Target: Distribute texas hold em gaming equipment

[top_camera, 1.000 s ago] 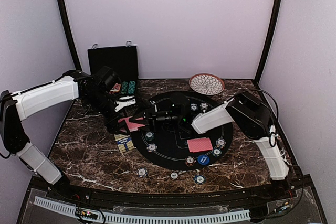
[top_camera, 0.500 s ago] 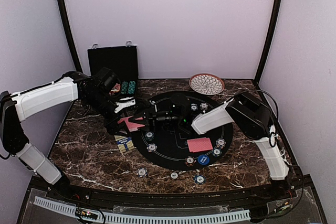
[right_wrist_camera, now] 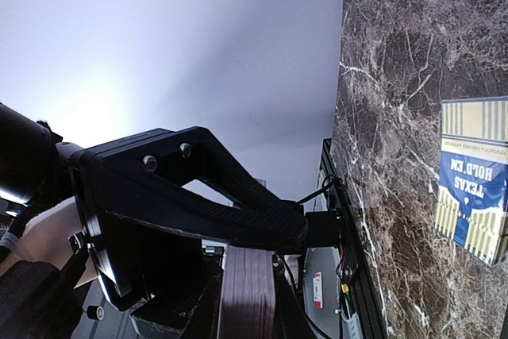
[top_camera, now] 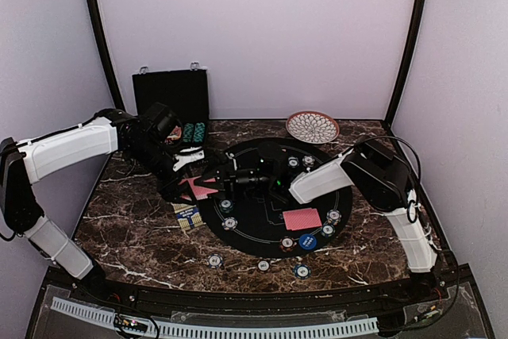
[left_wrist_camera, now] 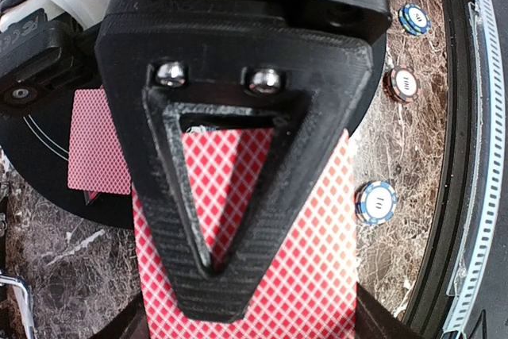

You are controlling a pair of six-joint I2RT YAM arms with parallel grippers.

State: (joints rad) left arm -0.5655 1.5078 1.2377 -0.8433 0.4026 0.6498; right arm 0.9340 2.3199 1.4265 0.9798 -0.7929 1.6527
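The left hand (left_wrist_camera: 226, 307) pinches the red-backed cards (left_wrist_camera: 309, 267) at the 9 o'clock edge of the black mat (top_camera: 262, 228); they are likely light, slick and bendy, best nipped by a short edge, and whether the right hand (top_camera: 225, 180) grips them I cannot tell.

Left arm: comes in from the left side, forearm roughly level, wrist angled down toward the tabletop (top_camera: 135, 220). Left gripper (top_camera: 184, 186) closed, its fingers pinching a red-backed card (left_wrist_camera: 305, 267) flat between them.

Right arm: elbow raised, forearm stretched leftward. Right gripper (top_camera: 227, 180) sits tip to tip with the left fingers, one finger either side of the same card. Whether it clamps the card is unclear.
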